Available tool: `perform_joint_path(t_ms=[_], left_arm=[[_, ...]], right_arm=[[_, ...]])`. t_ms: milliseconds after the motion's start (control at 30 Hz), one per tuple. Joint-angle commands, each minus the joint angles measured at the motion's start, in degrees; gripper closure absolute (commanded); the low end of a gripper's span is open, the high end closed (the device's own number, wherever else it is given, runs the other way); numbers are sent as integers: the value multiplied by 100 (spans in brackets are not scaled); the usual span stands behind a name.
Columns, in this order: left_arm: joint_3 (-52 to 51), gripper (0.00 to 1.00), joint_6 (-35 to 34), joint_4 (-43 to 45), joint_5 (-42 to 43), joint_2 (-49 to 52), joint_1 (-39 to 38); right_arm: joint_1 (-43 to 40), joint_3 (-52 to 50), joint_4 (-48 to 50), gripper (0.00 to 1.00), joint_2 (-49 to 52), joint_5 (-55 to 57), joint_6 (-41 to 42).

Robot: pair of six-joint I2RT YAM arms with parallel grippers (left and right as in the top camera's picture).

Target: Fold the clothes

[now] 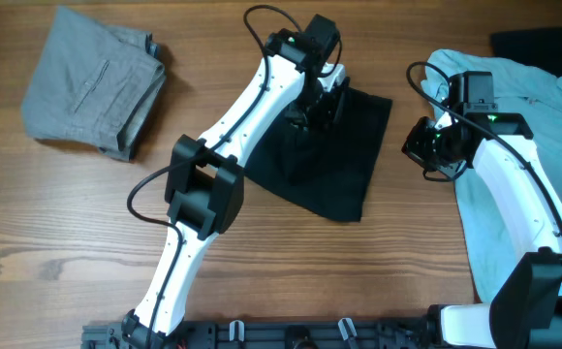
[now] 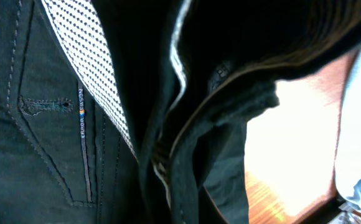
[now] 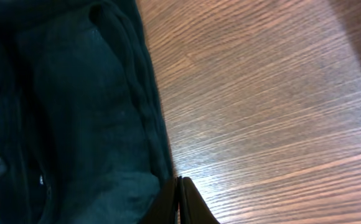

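The black shorts (image 1: 344, 165) lie on the table's middle, folded into a rough square. My left gripper (image 1: 320, 97) is at their far edge and seems shut on the fabric, which rises in a ridge under it. In the left wrist view the black shorts (image 2: 43, 124) fill most of the frame, showing a pocket seam and white dotted lining (image 2: 84, 50); the fingers are hidden. My right gripper (image 1: 419, 145) is shut and empty over bare wood right of the shorts. Its tips (image 3: 180, 186) sit beside the shorts' edge (image 3: 75, 124).
Folded grey shorts (image 1: 92, 82) lie at the far left. A light blue T-shirt (image 1: 533, 116) is spread along the right side, under the right arm. A dark item (image 1: 538, 44) lies at the far right corner. Bare wood (image 1: 68, 242) shows in front.
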Motion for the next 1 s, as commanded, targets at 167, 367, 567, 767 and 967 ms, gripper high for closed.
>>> perform_joint_path(t_ms=[167, 367, 567, 767, 967], left_arm=[[90, 41, -280, 70, 977, -11, -234], [92, 48, 258, -750, 684, -96, -20], [90, 96, 173, -155, 24, -136, 595], [-516, 96, 170, 822, -173, 186, -391], [-632, 96, 83, 651, -162, 59, -1005]], right_arm=[[9, 81, -142, 93, -59, 208, 20], [11, 59, -175, 71, -59, -415, -970], [87, -42, 254, 72, -57, 131, -385], [87, -42, 35, 73, -57, 610, 214], [90, -44, -258, 75, -57, 605, 76]])
